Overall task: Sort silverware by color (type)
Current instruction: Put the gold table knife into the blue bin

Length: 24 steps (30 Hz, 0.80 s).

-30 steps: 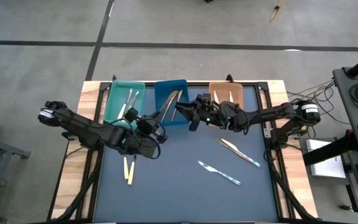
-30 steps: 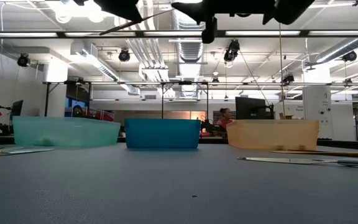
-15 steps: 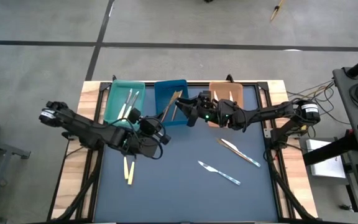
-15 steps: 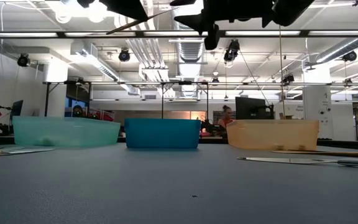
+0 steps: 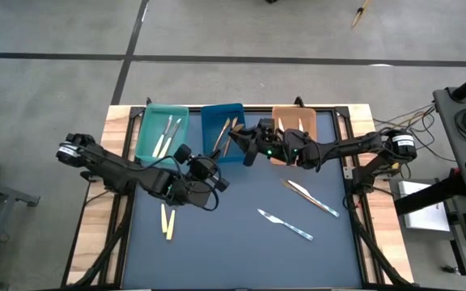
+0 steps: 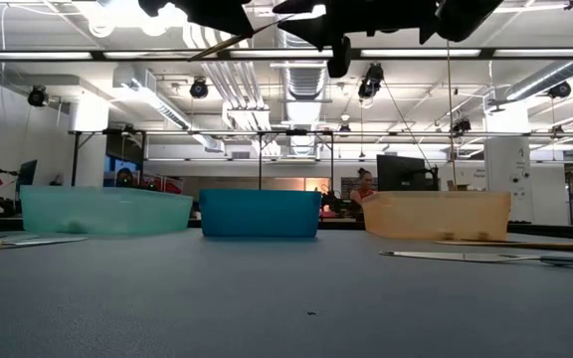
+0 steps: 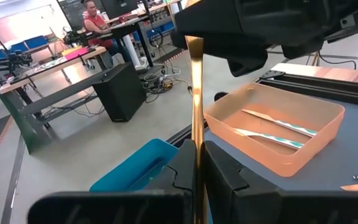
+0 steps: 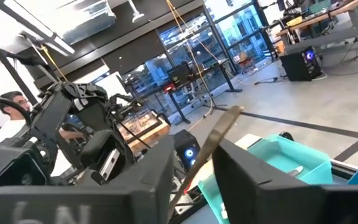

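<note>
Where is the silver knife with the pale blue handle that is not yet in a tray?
In the high view, the blue-handled knife lies on the dark mat toward the table's right side, just below the wooden knife, apart from both grippers.

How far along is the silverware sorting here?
Done: silverware lies in the teal plastic tray, blue plastic tray and orange plastic tray. In hand: left gripper grips a tan wooden utensil, right gripper beside it. Left: cream-handled pair, tan knife and blue-handled knife on the table.
</note>
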### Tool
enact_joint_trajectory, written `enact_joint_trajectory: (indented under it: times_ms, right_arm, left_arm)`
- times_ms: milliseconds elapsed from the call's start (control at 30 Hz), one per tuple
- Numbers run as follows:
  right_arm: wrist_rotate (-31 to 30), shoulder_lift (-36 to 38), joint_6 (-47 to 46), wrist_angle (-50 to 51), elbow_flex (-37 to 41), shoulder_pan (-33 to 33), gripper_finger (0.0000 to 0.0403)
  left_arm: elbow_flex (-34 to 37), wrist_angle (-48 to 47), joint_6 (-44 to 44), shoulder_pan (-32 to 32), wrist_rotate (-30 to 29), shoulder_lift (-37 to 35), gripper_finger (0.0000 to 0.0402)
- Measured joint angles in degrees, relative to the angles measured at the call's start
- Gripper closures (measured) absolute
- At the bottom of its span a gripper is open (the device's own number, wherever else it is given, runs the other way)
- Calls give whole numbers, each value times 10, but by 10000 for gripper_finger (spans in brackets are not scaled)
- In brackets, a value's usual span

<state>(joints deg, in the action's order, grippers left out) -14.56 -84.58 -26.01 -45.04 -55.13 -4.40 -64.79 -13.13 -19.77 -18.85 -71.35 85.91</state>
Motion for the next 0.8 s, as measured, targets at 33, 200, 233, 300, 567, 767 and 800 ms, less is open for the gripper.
enact_joint_trajectory:
  times_ms: [33,200,233,300,567,767,800]
  right_arm:
    - [0,0,1,0,0,0,334]
    - [18,0,3,-2,0,3,389]
    - [19,0,3,-3,0,3,392]
    - [22,0,3,-3,0,3,393]
    - [26,0,21,3,1,3,395]
    - [26,0,29,8,1,1,395]
    - [27,1,29,16,1,-1,395]
  left_arm:
    - [0,0,0,0,0,0,401]
    - [0,-2,1,1,-1,0,393]
    - [0,-2,0,1,1,0,392]
    - [0,-2,-2,1,1,0,391]
    - [0,1,2,1,-2,-1,337]
    - [0,-2,36,1,-2,-10,265]
    - [0,-3,48,0,-1,-15,255]
